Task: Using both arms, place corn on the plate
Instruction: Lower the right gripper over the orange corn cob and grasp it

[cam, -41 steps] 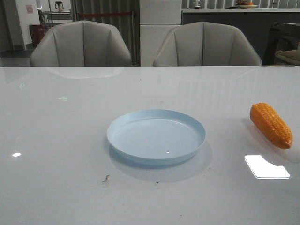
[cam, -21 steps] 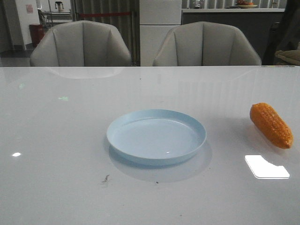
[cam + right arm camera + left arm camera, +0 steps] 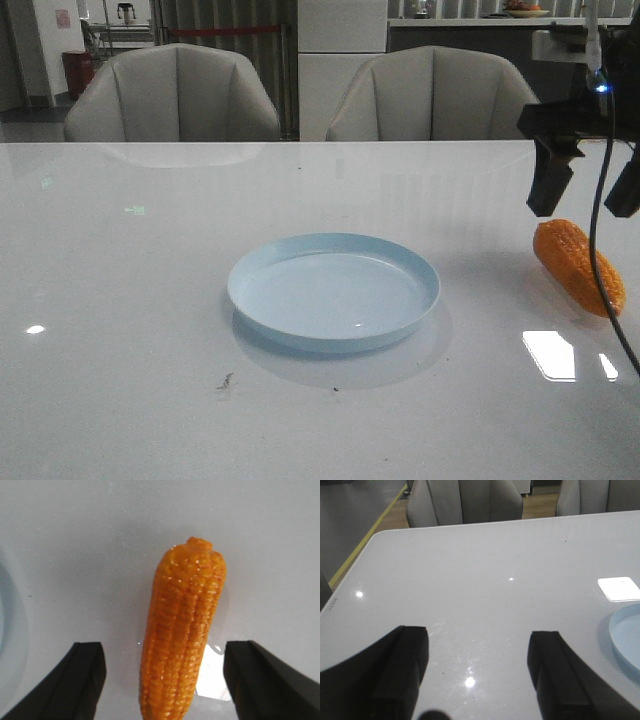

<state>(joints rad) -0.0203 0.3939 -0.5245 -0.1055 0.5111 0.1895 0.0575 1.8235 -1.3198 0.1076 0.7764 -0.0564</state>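
Right wrist view is showing my right end effector point(image 3: 162, 680) hanging spread wide over the corn point(image 3: 182, 630), which is lying on the tabletop point(image 3: 150, 300) between my fingers, untouched. I am judging descent and closing come next; the plate point(image 3: 333, 290) is sitting well off to my left.

The glossy white desk point(image 3: 140, 300) carries the pale blue plate point(image 3: 333, 291), well left of the right gripper point(image 3: 588, 190), and the corn point(image 3: 578, 266) lying directly beneath that gripper.
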